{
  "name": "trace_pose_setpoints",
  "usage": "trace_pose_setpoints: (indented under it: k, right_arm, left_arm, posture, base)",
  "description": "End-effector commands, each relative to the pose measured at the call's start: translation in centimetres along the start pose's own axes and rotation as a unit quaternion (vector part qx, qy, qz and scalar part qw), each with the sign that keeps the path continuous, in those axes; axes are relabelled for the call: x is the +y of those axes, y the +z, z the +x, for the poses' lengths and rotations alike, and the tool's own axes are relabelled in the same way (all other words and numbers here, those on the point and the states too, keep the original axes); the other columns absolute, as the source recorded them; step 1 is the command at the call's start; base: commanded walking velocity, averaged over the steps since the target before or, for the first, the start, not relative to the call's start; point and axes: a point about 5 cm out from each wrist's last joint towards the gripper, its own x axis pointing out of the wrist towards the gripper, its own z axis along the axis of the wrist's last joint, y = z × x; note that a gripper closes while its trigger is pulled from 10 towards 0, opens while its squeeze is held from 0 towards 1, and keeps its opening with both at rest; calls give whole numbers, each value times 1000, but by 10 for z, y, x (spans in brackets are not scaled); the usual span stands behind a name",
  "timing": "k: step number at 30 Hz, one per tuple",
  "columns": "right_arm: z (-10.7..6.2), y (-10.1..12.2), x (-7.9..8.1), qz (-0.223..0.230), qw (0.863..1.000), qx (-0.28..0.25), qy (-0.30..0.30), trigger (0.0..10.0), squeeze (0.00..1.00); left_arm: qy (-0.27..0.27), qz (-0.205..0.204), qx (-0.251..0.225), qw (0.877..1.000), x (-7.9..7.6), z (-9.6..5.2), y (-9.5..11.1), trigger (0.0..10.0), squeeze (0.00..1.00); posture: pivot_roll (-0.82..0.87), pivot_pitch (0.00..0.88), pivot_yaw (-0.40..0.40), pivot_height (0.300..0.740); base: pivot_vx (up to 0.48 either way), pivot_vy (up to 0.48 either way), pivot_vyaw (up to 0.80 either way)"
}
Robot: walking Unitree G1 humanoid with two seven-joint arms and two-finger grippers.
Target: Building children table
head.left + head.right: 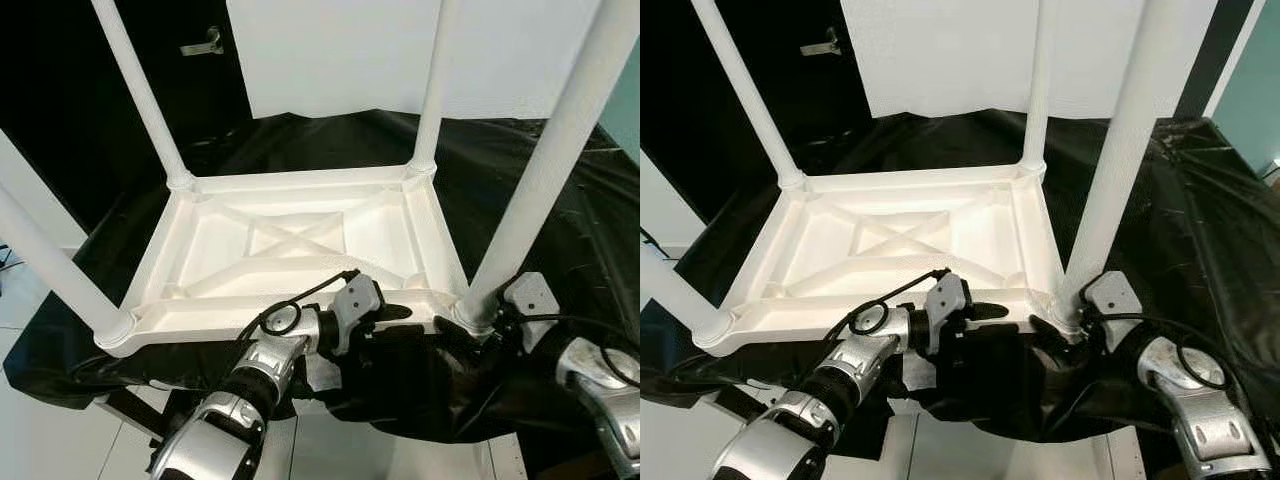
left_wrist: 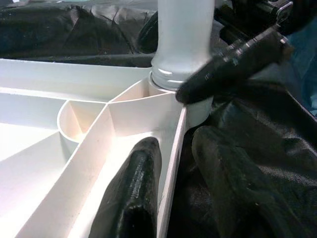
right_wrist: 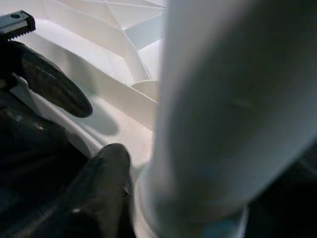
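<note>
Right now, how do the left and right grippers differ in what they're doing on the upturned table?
The left gripper straddles the tabletop's near rim, one finger inside the frame and one outside on the black cloth. The right gripper sits at the base of the near right leg, a finger against its socket. Both work the same near right corner.

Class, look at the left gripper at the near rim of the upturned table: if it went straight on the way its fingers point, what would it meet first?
Most likely the base of the near right leg, directly ahead of the left gripper astride the table rim; the right gripper's finger there may come first, since depth is unclear.
</note>
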Motion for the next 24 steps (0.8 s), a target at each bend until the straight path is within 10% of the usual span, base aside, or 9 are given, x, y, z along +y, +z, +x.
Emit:
trace_pose_setpoints:
  k: [1, 13, 17, 24]
  right_arm:
    - [2, 0, 9, 5, 999, -7, 46, 0, 0]
    - [3, -12, 19, 63, 996, 5, 60, 0, 0]
    - [28, -15, 45, 125, 990, -38, -45, 0, 0]
    - [41, -10, 69, 233, 931, -92, -266, 0, 0]
  left_arm:
    - [-51, -68, 81, 993, -23, -7, -40, 10000, 0]
    - [-51, -68, 83, 993, -22, -9, -41, 10000, 0]
    - [-51, -68, 82, 993, -22, -8, -41, 10000, 0]
    - [-48, -69, 80, 993, -22, -7, -40, 10000, 0]
  posture:
    - [-130, 0, 51, 740]
    - [-127, 0, 53, 740]
    - [-127, 0, 51, 740]
    - [-113, 0, 40, 740]
  base:
    - [0, 0, 0]
    - [0, 0, 0]
    - [0, 0, 0]
    - [0, 0, 0]
